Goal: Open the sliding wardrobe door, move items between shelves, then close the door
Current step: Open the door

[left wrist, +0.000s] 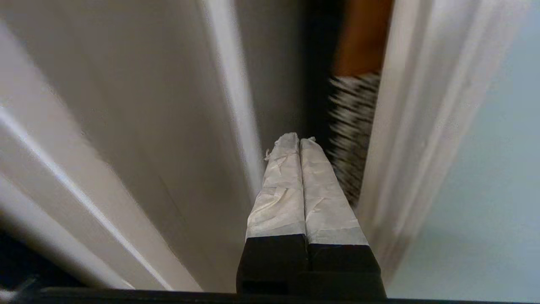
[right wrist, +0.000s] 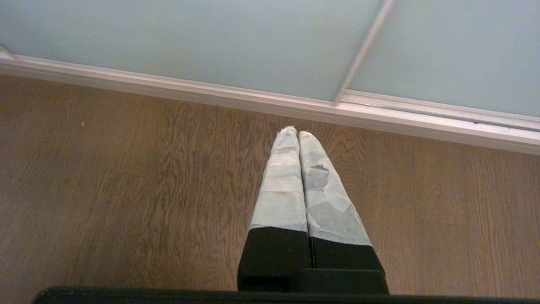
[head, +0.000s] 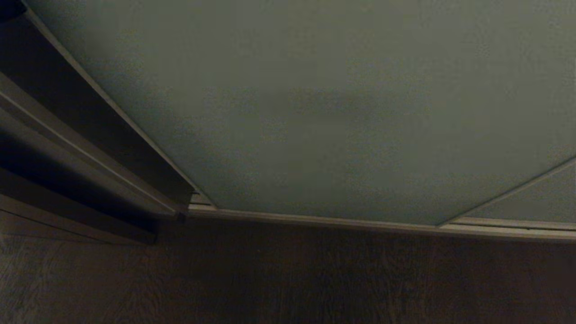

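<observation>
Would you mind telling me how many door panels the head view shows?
2: the sliding wardrobe door filling most of the view, and a second panel at lower right. Others may lie outside the view.

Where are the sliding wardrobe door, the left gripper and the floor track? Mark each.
sliding wardrobe door [head: 315, 112], head view, middle of its panel.
left gripper [left wrist: 298, 139], left wrist view, shut fingertips.
floor track [right wrist: 253, 101], right wrist view, pale rail.
</observation>
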